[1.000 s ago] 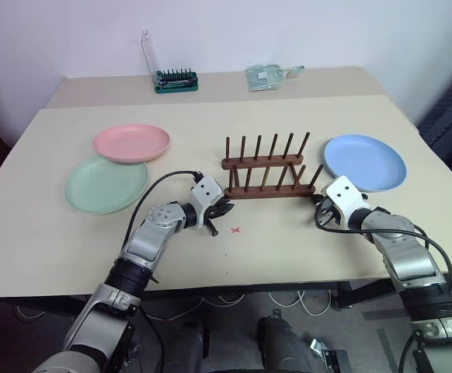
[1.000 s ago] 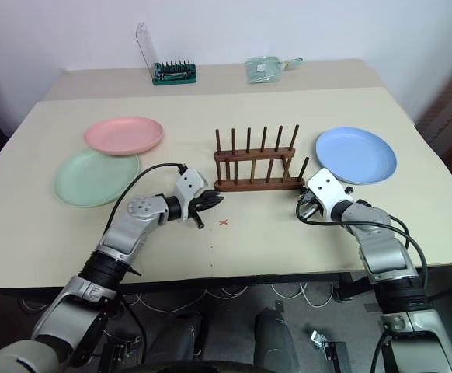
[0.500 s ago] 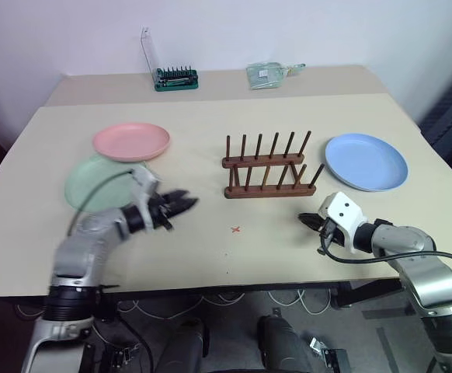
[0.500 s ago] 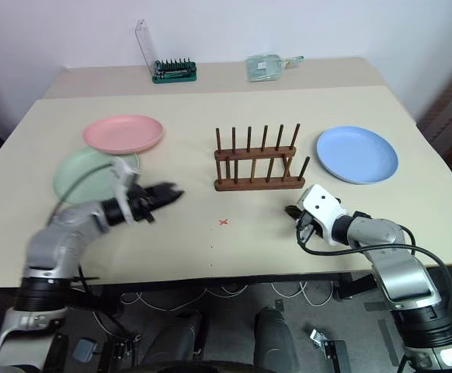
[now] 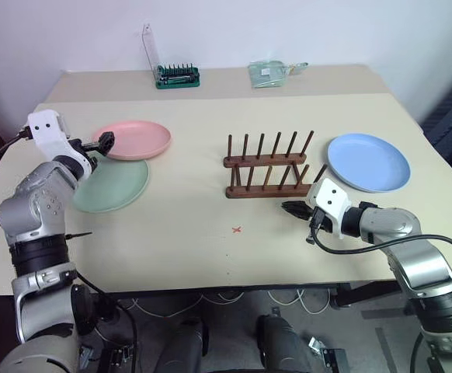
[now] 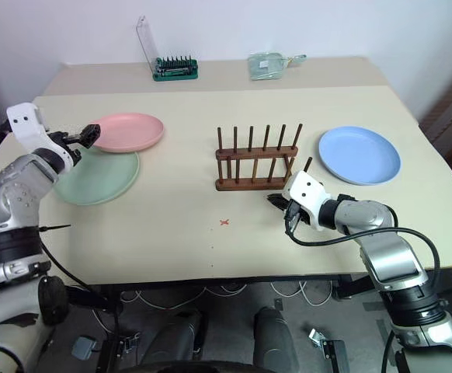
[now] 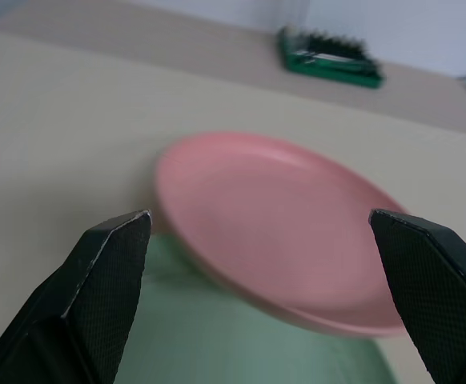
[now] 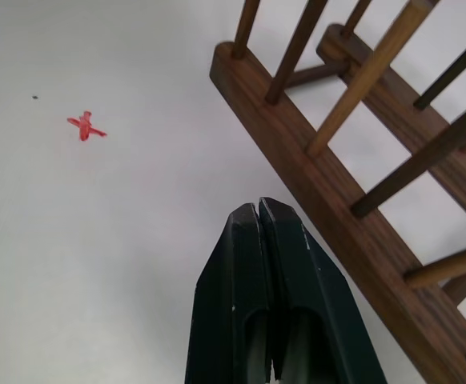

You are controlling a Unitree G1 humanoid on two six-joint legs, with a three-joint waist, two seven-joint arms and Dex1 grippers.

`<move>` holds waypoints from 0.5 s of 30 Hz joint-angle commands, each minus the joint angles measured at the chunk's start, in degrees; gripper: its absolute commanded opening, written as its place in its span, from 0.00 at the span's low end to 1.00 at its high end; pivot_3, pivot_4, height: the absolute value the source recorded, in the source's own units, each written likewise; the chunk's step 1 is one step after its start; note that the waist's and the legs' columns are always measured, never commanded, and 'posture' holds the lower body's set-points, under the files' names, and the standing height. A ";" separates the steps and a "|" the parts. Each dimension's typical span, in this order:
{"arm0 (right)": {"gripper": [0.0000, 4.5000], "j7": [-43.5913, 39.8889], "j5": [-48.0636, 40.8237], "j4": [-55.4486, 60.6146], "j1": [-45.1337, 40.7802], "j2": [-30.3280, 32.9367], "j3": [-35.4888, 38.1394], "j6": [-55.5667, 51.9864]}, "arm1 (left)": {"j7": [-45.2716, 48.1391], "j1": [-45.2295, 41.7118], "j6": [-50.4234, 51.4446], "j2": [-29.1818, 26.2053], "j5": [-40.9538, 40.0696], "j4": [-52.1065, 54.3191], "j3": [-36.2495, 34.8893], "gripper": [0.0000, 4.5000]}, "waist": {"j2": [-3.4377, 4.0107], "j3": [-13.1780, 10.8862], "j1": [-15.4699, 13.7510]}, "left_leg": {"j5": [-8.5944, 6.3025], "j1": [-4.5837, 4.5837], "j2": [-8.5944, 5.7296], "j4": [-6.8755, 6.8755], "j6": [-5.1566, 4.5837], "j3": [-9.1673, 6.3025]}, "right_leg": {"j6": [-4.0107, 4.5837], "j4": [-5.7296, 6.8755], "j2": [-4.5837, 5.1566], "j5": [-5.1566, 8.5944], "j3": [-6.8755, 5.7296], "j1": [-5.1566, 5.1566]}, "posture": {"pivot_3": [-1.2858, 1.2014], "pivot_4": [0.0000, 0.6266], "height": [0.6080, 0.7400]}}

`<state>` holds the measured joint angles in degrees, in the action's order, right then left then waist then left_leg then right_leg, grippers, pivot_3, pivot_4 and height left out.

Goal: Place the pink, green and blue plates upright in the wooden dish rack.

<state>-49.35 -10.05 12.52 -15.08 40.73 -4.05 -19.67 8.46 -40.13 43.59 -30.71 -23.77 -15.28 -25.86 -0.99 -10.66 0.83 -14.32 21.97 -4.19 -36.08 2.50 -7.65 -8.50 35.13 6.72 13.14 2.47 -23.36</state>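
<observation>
I am holding my left gripper (image 7: pixel 261 300) spread wide and empty, just short of the pink plate (image 7: pixel 281 232), a smooth matte salmon disc whose shallow rim is overlapping the mint green plate (image 5: pixel 113 184). I am keeping my right gripper (image 8: pixel 259 220) pinched shut on nothing, above the bare tabletop (image 5: pixel 172 233) beside the dark wooden dish rack (image 5: pixel 269 167) with its thin upright pegs. The light blue plate (image 5: pixel 368 162) is lying flat beyond the rack, on my right.
</observation>
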 commanded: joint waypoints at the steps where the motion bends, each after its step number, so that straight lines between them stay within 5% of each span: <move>1: 0.00 -1.21 -1.70 3.13 1.24 0.15 1.06 1.24 | -3.37 -2.58 0.72 -1.10 0.65 -4.22 -2.25 0.99 | 0.00 0.00 -0.04 | 0.00 0.00 0.00 0.00 0.01 -0.01 | 0.00 0.00 0.00 0.00 0.00 0.00 | 0.52 0.24 1.00; 15: 0.00 -1.13 -3.42 7.77 2.07 1.79 3.14 -1.41 | -1.70 -10.91 -3.76 0.06 0.85 -20.29 -0.45 0.99 | -0.06 -0.02 -0.04 | 0.03 0.11 -0.01 -0.04 0.05 -0.02 | -0.01 0.01 0.01 -0.01 -0.02 -0.08 | 0.52 0.24 1.00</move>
<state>-50.81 -12.54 17.79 -12.16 41.67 -2.99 -20.81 6.39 -49.55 41.55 -30.15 -23.02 -35.68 -25.97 -1.06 -10.67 0.79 -14.29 22.08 -4.19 -36.11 2.55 -7.67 -8.50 35.15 6.73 13.13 2.45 -23.45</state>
